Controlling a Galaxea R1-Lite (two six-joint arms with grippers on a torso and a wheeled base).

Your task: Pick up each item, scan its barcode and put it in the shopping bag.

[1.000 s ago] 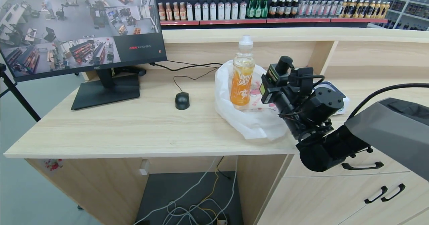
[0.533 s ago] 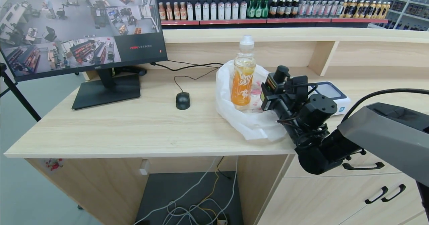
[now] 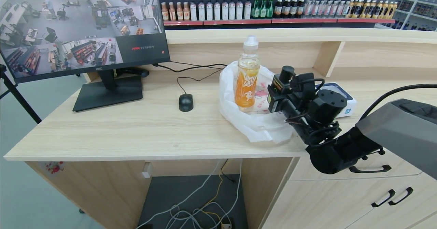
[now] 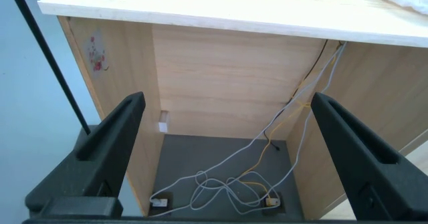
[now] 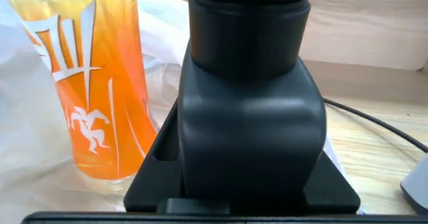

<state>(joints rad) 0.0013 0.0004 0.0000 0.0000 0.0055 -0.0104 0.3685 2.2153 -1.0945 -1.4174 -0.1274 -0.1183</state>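
Orange drink bottle (image 3: 246,85) with a white cap stands upright inside the white plastic shopping bag (image 3: 259,130), which lies crumpled on the wooden counter (image 3: 136,130). At the bottle's 3 o'clock, just beside the bag, the right gripper (image 3: 281,85) is clamped around a black handheld device (image 3: 286,73). The device's rounded end points up toward 12 o'clock, clear of the bottle. In the right wrist view the device (image 5: 247,83) stands close beside the bottle (image 5: 100,103), with the bag (image 5: 27,177) under and behind both.

A white countertop device (image 3: 349,106) sits at the gripper's 3 o'clock, partly hidden by the arm. A black mouse (image 3: 185,102) lies at the bottle's 9 o'clock, well apart.

The left gripper (image 4: 227,150) hangs just above counter height with its jaws spread wide, holding nothing and facing the tangled cables (image 4: 227,184) under the counter.
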